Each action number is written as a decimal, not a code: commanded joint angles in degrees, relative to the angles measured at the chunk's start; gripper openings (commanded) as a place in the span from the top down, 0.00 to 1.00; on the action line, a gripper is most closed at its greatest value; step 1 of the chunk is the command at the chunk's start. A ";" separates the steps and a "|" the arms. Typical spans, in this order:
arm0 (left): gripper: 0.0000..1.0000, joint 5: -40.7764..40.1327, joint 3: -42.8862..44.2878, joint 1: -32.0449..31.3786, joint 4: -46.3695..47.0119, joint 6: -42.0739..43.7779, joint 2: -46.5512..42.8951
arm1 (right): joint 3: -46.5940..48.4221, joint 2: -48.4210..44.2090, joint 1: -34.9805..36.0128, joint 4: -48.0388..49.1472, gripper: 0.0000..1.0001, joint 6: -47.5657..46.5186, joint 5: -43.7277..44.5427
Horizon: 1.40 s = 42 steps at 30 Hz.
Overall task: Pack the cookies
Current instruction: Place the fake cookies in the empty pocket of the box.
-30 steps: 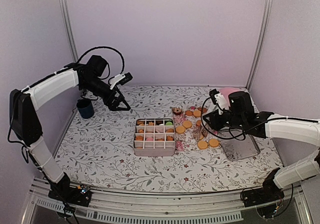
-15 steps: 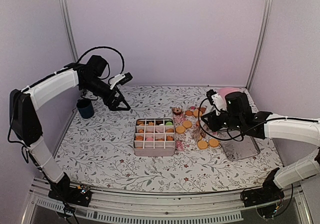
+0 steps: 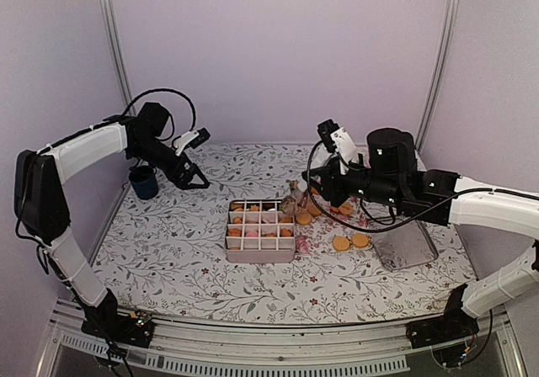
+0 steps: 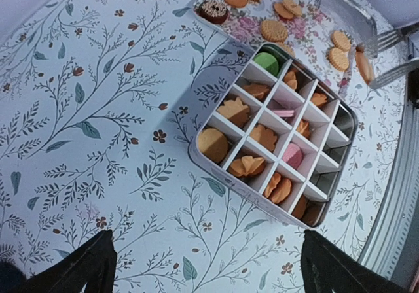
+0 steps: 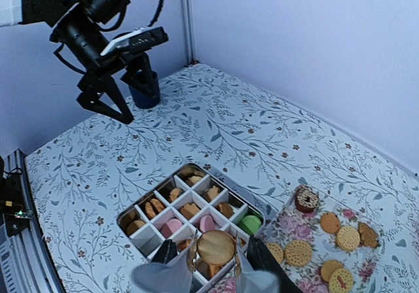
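My right gripper (image 5: 217,257) is shut on a round tan cookie (image 5: 217,246), held upright above the near right side of the divided box (image 5: 122,216). In the top view that gripper (image 3: 310,193) hangs by the box's (image 3: 260,252) right rear corner. The compartments hold orange, pink (image 5: 173,227) and green (image 5: 250,224) cookies. More cookies (image 3: 341,243) lie on a floral mat to the box's right. My left gripper (image 3: 195,179) is open and holds nothing, high over the back left. In its wrist view the gripper (image 4: 213,273) looks down on the box (image 4: 248,191).
A dark blue cup (image 3: 143,182) stands at the back left by the left arm. A shallow metal tray (image 3: 404,247) lies right of the mat. A chocolate-topped piece (image 5: 306,199) sits at the mat's far corner.
The right arm rose from the mat and swung left toward the box with a cookie in its jaws. The left gripper drew back a little to the left.
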 commanded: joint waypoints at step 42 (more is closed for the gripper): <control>0.01 1.24 -2.15 1.33 2.24 -0.42 -2.64 | 9.67 18.26 7.41 9.76 0.59 1.54 -8.32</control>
